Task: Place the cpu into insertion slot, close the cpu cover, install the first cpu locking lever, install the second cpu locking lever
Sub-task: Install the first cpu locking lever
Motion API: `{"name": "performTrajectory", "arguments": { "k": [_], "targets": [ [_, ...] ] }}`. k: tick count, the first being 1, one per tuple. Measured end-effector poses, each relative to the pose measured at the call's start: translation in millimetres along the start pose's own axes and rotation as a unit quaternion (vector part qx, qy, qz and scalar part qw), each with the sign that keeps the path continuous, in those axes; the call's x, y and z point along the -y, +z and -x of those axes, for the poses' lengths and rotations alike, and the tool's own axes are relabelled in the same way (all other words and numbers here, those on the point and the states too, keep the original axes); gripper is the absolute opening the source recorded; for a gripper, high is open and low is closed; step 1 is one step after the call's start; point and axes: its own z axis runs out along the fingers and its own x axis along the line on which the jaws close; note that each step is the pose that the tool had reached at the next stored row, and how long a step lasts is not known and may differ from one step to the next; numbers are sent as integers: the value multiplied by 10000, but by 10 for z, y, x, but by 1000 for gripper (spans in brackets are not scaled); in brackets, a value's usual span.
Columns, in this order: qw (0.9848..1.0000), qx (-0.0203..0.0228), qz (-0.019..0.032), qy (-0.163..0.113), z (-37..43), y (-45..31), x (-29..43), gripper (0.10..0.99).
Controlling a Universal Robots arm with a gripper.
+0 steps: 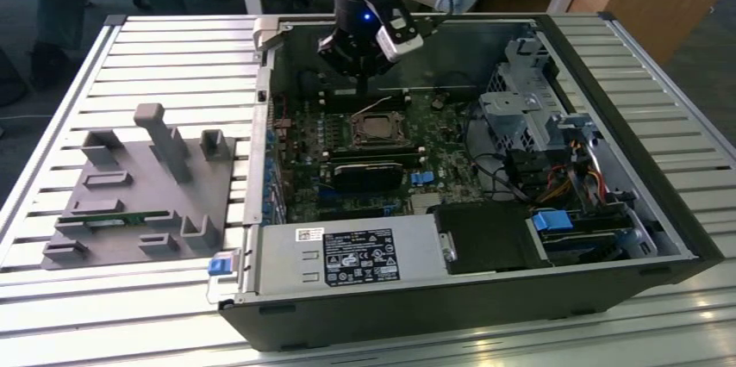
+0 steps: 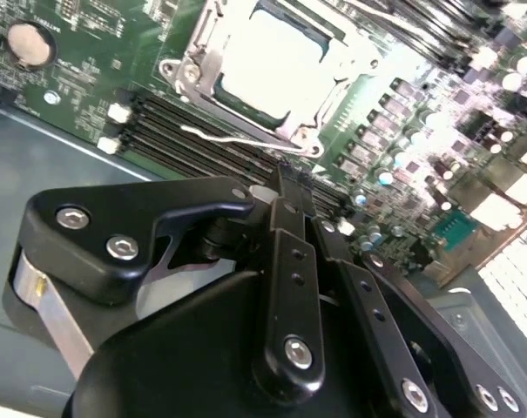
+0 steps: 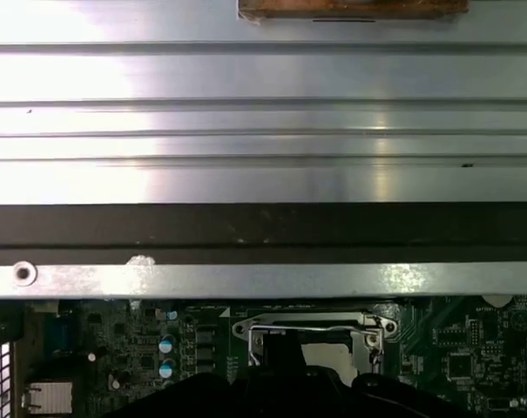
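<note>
At upper centre of the exterior view, the gripper (image 1: pixel 364 107) hangs just beside the cpu cover (image 2: pixel 202 52). Its jaws are pinched together.

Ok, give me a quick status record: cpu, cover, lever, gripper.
cpu: seated in the insertion slot, silver top showing
cpu cover: down around the cpu
locking lever: wire along the slot's edge; latched or not unclear
gripper: shut, tips close by that lever, contact unclear
setting: open computer case on a slatted table
</note>
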Motion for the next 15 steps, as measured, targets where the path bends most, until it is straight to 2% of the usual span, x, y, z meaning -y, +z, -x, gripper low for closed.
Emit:
{"name": "performTrajectory", "arguments": {
  "k": [3, 4, 10, 15],
  "targets": [
    [9999, -6, 156, -15, 2, 7, 0, 106],
    [9998, -6, 185, -22, 2, 12, 0, 106],
    [9997, 3, 190, -159, 2, 42, 1, 106],
    [9997, 3, 190, -162, 1, 50, 1, 106]
  ]
}}
